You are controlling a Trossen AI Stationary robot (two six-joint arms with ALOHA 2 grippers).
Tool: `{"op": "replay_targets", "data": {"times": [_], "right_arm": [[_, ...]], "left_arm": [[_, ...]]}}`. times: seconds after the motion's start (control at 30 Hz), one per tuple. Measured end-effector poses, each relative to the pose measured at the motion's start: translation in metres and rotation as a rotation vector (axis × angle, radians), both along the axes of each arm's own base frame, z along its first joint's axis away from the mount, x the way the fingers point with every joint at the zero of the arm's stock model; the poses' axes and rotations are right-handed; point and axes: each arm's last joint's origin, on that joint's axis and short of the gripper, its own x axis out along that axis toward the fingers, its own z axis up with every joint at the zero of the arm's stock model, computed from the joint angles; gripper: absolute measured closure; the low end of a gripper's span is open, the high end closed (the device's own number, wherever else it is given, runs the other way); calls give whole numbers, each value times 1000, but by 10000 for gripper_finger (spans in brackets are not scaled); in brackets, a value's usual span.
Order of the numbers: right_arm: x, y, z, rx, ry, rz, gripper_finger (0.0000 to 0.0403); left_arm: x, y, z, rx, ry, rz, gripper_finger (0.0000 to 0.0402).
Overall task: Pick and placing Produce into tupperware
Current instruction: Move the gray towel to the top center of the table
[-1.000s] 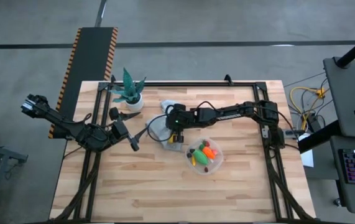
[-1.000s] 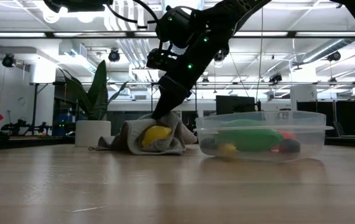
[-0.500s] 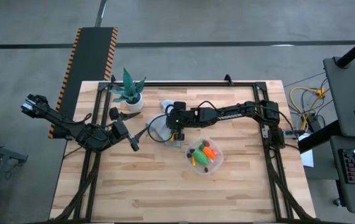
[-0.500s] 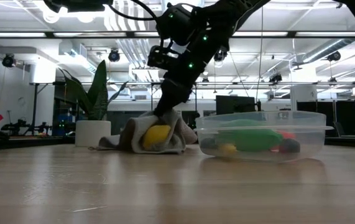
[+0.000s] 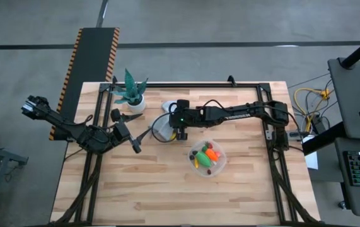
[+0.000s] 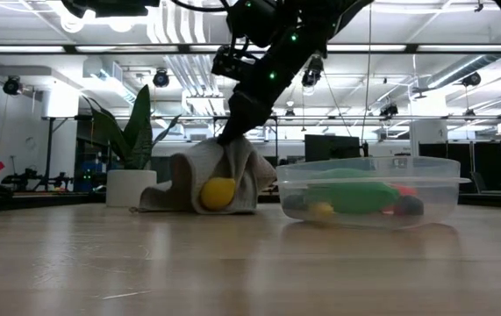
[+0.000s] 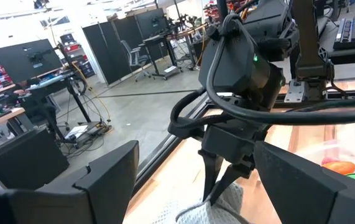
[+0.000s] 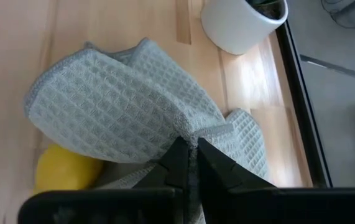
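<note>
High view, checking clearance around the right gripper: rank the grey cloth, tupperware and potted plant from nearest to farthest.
From the right gripper:
1. Grey cloth, pinched in its shut fingers.
2. Tupperware, on the side nearer the table's front.
3. Potted plant, near the back left corner.

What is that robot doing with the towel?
The right arm's end effector has pinched the grey cloth and holds part of it up off the table, so the yellow lemon under it shows. The clear tupperware beside it already holds a green piece and other toy produce. The lemon is not in there yet. The left arm's end effector waits open near the table's left side, next to the potted plant.
</note>
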Motion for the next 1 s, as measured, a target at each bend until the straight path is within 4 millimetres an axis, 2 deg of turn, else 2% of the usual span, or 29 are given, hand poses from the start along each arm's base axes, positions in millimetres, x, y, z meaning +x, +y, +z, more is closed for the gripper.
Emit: {"op": "replay_targets", "data": {"times": [0.3, 0.73, 1.0], "right_arm": [[0, -3, -3, 2, 9, -9, 390], [-8, -25, -6, 11, 55, -119, 390], [-23, -48, -17, 17, 155, -243, 390]], "left_arm": [[0, 0, 0, 0, 0, 0, 100], [0, 0, 0, 0, 0, 0, 100], [0, 0, 0, 0, 1, 0, 100]]}}
